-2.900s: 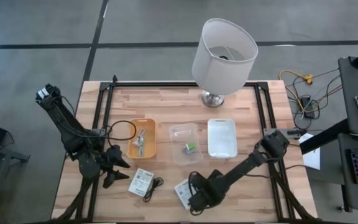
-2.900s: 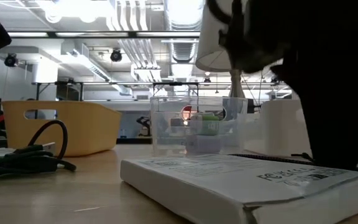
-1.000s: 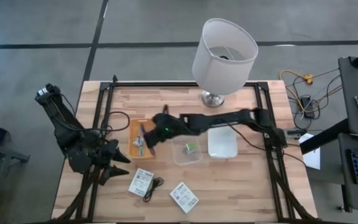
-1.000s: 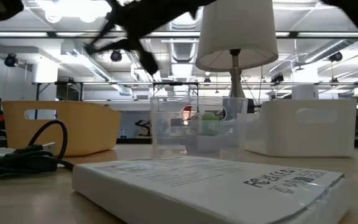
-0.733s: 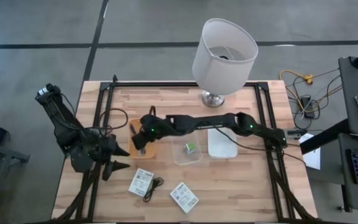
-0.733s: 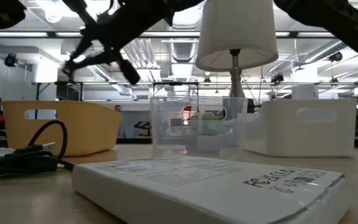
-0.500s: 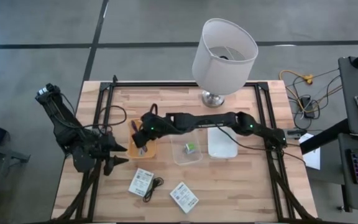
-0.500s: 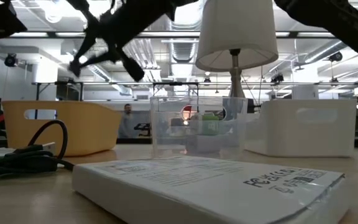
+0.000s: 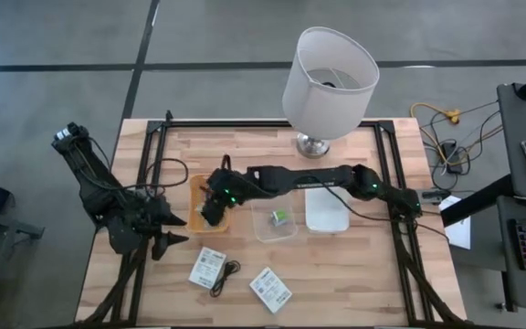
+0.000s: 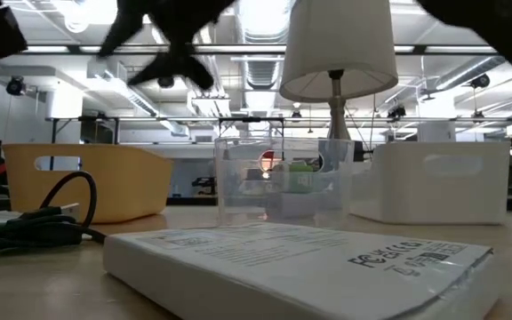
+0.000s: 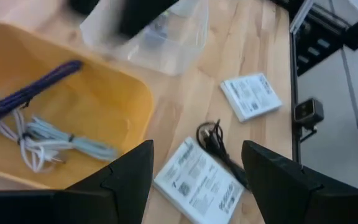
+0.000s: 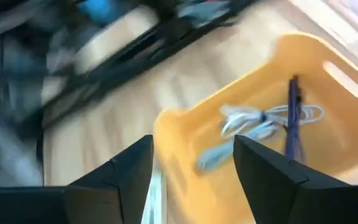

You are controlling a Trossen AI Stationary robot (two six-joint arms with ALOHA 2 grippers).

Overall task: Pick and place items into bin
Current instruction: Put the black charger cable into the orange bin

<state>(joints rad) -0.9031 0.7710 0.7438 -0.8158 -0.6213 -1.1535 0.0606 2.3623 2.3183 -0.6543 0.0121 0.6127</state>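
My right gripper hovers open over the yellow bin with nothing between its fingers. In that bin lie a purple-black pen-like stick and a bundled white cable. My left gripper is open, just left of the yellow bin and above the table. Two white label cards and a thin black cable lie flat on the table near its near edge. The green-and-white block sits in the clear bin. No metallic clip shows.
A white bin stands right of the clear bin. A lamp with a white shade stands at the table's far edge. My right arm stretches across above the bins. Bare wood lies near the table's near right corner.
My right gripper, carrying the purple-black stick, has moved toward the table's left from over the right-hand white label card to over the yellow bin. The stick has left its fingers and now lies in the yellow bin.
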